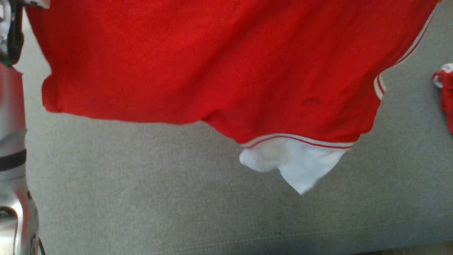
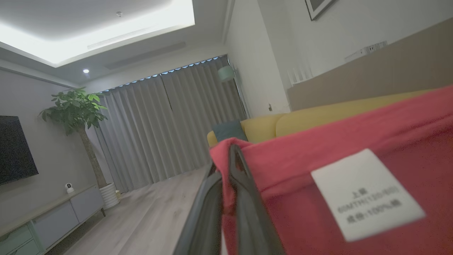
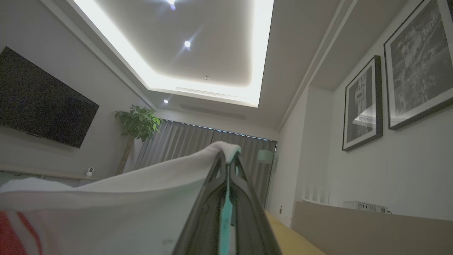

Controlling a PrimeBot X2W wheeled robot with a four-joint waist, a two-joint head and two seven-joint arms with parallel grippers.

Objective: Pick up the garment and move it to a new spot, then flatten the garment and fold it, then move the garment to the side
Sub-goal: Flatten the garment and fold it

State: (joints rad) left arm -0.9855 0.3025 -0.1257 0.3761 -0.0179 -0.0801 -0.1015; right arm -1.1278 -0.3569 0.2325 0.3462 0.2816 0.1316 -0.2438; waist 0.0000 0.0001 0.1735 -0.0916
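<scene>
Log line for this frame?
left tool: shut on garment red edge | right tool: shut on garment, white inside | garment: held up, spread over grey fabric surface

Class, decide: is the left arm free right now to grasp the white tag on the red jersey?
Probably not: the left end effector is shut on the edge of the garment, beside the tag, so it must release first.

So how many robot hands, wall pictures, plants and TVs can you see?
Hands: 2, left hand and right hand, both shut on the jersey
Pictures: 2
Plants: 1
TVs: 1
Total: 6
</scene>
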